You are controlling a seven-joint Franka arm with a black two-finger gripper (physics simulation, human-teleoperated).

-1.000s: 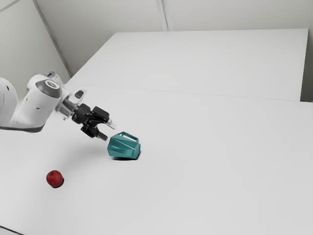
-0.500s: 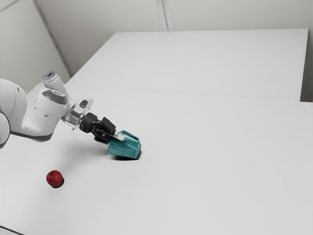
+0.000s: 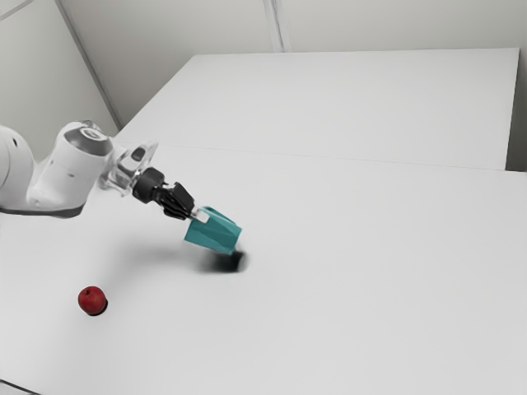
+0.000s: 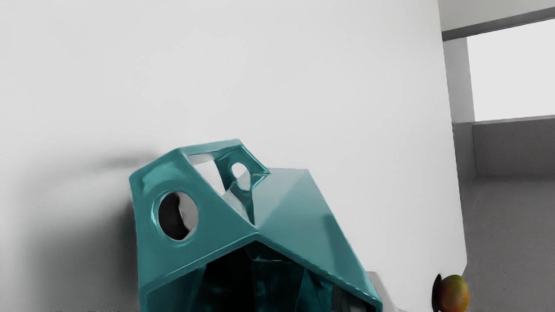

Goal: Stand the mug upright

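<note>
1. The black gripper (image 3: 200,216) sits left of the frame's centre in the exterior view, with its jaws clamped on the mug's wall near the rim: in the wrist view, one finger is inside the opening and the other outside.
2. The teal, faceted mug (image 3: 214,234) hangs from the jaws, just left of centre in the exterior view. It is raised off the counter and tilted, not upright, its mouth toward the gripper and its base toward the lower right of the frame.
3. The mug's handle (image 4: 162,180) stands out from its side, pierced by round holes.
4. A dark, soft-edged shadow (image 3: 230,262) lies below the mug, apart from it.
5. The white arm (image 3: 70,169) comes in from the left of the frame.
6. A red round fruit (image 3: 92,299) rests at the lower left, well apart from the mug.
7. The wrist view shows an orange-green fruit (image 4: 453,294) near the counter's edge; whether it is the same one, I cannot tell.
8. The pale counter (image 3: 370,263) spreads across the frame, with a light wall (image 3: 165,29) behind it.
</note>
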